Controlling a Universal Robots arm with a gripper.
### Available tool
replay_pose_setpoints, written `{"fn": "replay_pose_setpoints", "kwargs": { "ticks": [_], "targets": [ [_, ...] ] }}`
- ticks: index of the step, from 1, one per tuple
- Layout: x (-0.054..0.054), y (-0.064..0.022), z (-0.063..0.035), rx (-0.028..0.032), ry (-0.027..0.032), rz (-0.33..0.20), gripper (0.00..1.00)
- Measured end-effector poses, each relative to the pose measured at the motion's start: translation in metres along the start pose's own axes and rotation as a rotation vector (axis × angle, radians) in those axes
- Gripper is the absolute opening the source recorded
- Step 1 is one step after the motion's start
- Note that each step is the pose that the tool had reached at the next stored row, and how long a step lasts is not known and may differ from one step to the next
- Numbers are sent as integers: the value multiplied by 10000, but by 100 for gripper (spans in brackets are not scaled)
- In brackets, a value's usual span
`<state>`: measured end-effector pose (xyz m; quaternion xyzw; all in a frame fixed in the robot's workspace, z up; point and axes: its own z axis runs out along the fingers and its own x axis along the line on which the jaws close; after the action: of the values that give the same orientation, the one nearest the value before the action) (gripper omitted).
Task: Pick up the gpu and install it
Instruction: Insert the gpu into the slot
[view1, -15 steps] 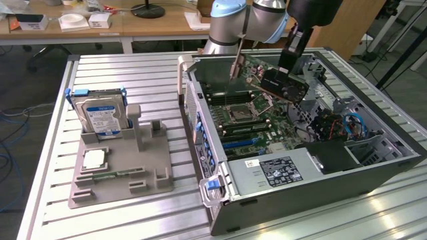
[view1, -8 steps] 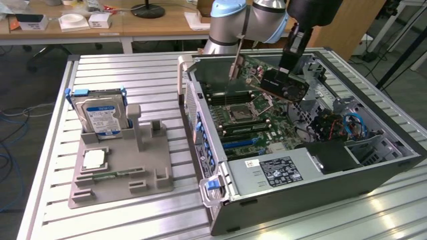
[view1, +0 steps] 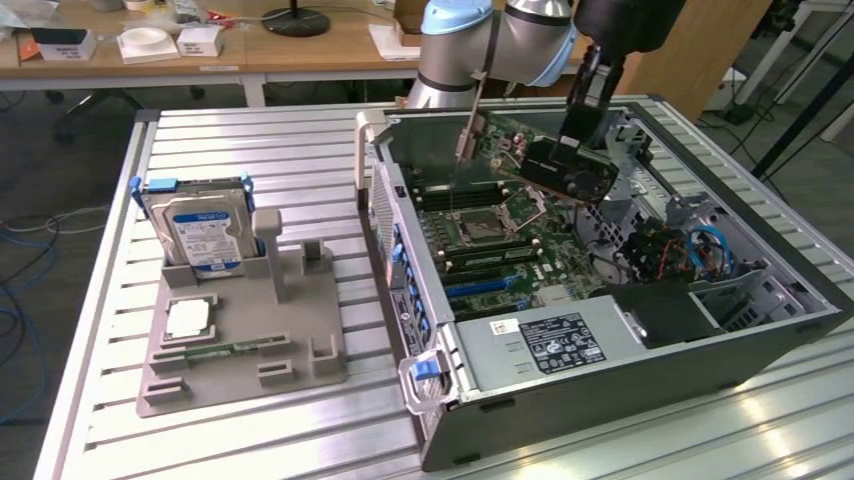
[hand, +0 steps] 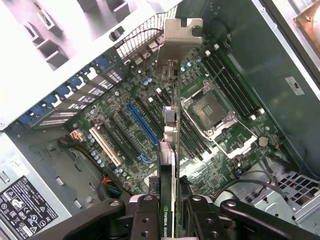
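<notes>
Arm (view1: 527, 35) reaches down into case (view1: 627, 415); gripper (hand: 169, 207) clamps gpu (hand: 171, 127) above motherboard (hand: 122, 132).

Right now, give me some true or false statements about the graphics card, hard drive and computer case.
1. The gripper is shut on the flat black gpu with the silver bracket. True.
2. The gpu is seated in the long blue slot. False: that slot is empty; the card hangs above the green motherboard.
3. The silver hard drive with the blue-white label stands in the grey holder. True.
4. The dark computer case is closed. False: its side is open.
</notes>
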<state>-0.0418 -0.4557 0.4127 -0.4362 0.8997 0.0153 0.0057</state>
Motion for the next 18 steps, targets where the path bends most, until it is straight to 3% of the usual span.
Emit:
{"fn": "replay_pose_setpoints", "kwargs": {
  "ticks": [18],
  "targets": [
    [0, 0, 0, -26, 25, -1096, 26]
  ]
}}
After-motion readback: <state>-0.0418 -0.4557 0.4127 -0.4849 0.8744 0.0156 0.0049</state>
